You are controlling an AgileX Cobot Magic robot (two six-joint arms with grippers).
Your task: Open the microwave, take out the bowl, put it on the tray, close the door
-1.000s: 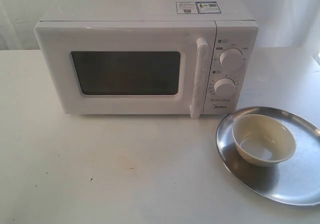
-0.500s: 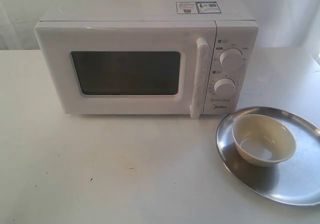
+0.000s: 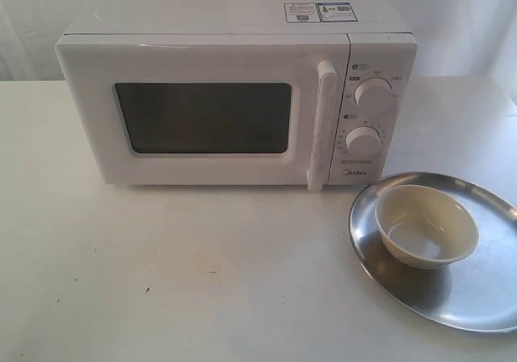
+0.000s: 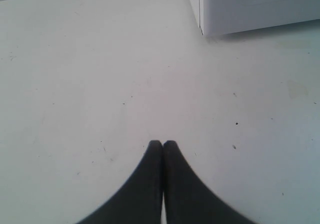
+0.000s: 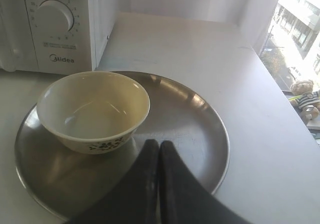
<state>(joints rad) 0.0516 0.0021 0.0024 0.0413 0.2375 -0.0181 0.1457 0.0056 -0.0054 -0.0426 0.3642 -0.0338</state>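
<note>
The white microwave (image 3: 234, 95) stands at the back of the table with its door (image 3: 202, 111) shut and the tall handle (image 3: 323, 124) upright. To its front right lies the silver tray (image 3: 477, 297), and the cream bowl (image 3: 426, 225) sits upright on it, empty. In the right wrist view the bowl (image 5: 93, 109) rests on the tray (image 5: 200, 119), with my right gripper (image 5: 159, 144) shut and empty just beside it above the tray. My left gripper (image 4: 162, 145) is shut over bare table, the microwave's corner (image 4: 240, 9) ahead of it. Neither gripper shows in the exterior view.
The white table (image 3: 186, 273) stretches in front of the microwave. A window and a small teddy bear (image 5: 304, 101) lie beyond the table's far edge in the right wrist view. A white wall backs the scene.
</note>
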